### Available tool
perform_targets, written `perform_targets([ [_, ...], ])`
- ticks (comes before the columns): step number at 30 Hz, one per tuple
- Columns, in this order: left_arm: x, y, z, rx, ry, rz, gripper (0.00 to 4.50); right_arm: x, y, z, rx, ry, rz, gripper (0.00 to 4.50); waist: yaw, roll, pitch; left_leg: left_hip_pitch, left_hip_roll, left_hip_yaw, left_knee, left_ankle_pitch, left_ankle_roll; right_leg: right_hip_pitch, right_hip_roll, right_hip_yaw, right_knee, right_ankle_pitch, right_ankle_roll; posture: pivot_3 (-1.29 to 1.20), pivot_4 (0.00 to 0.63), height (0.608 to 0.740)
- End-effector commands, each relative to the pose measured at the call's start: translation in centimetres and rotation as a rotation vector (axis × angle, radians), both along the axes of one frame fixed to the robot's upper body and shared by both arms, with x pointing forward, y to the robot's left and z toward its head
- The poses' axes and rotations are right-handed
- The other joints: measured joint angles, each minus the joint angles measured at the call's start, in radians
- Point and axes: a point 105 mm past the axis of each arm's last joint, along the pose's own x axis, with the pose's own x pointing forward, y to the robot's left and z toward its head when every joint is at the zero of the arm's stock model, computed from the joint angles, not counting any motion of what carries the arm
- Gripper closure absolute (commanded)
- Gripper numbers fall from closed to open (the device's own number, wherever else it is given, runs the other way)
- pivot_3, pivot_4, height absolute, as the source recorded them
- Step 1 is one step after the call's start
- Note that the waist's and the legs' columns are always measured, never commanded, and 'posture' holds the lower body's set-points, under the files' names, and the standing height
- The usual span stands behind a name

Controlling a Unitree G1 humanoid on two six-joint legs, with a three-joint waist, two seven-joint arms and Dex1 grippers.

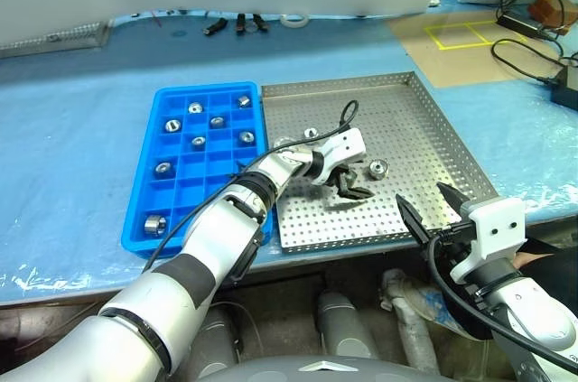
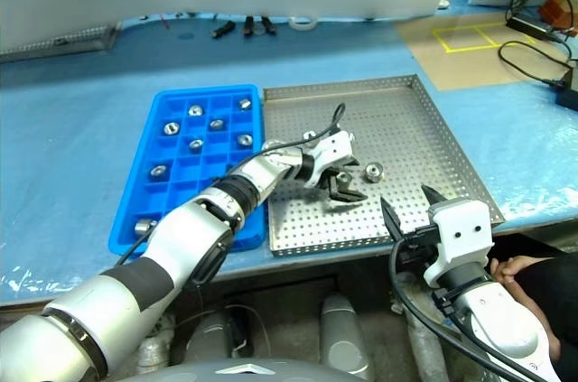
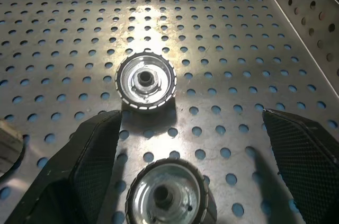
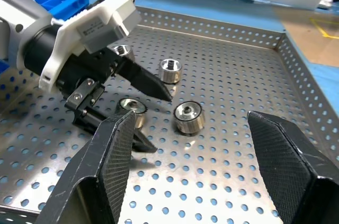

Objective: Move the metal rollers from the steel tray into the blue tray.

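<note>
Rollers (image 1: 197, 107): we count approx 8 in blue tray (image 1: 144, 242); approx 4 left in steel tray (image 1: 424, 120); left claw (image 4: 139, 112) wide apart round one, no squeeze yet; right claw (image 1: 432, 210) spread, empty.

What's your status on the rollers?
Left pincer open over a roller in steel tray. Right pincer open, empty. Nothing blocking.

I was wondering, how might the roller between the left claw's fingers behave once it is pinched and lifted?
The roller looks solid metal, so probably rigid and heavy for its size. Its shiny wall may slip against the fingers. Standing on its flat end on the steel tray, it seems stable; tipped sideways, it would likely roll.
</note>
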Motion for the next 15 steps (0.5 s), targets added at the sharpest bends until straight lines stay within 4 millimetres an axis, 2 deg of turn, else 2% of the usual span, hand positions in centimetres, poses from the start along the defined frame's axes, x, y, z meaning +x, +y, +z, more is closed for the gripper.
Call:
perform_targets([
  [1,-0.6,-0.6,-0.4,0.007,0.010,-0.020,0.02,0.0,-0.4,0.6,-0.021,-0.035,-0.012,0.92,-0.012,0.000,0.000,0.000,0.000,0.000,0.000,0.000,0.000,0.000,0.000,0.000,0.000,0.001,-0.001,-0.73,0.150,0.740],
  [4,-0.1,0.2,-1.2,0.049,-0.003,0.020,0.02,0.0,-0.4,0.5,-0.023,-0.032,-0.010,0.92,-0.030,0.000,0.000,-0.001,0.000,-0.001,0.000,0.000,0.000,0.001,0.000,-0.002,-0.001,0.001,-0.002,-0.73,0.150,0.740],
  [11,1.8,2.5,0.0,0.009,0.012,0.097,0.02,0.2,0.2,0.4,-0.014,-0.026,0.007,0.92,-0.059,0.000,0.000,-0.002,0.000,-0.002,0.001,-0.001,0.001,0.003,-0.001,-0.005,-0.003,0.002,-0.003,-0.71,0.150,0.740],
  [15,2.3,3.9,-0.6,0.038,0.006,0.126,0.02,0.6,0.4,0.4,-0.013,-0.026,0.021,0.92,-0.069,0.000,0.000,-0.002,0.000,-0.003,0.001,-0.001,0.002,0.004,-0.002,-0.006,-0.004,0.002,-0.003,-0.69,0.150,0.740],
])
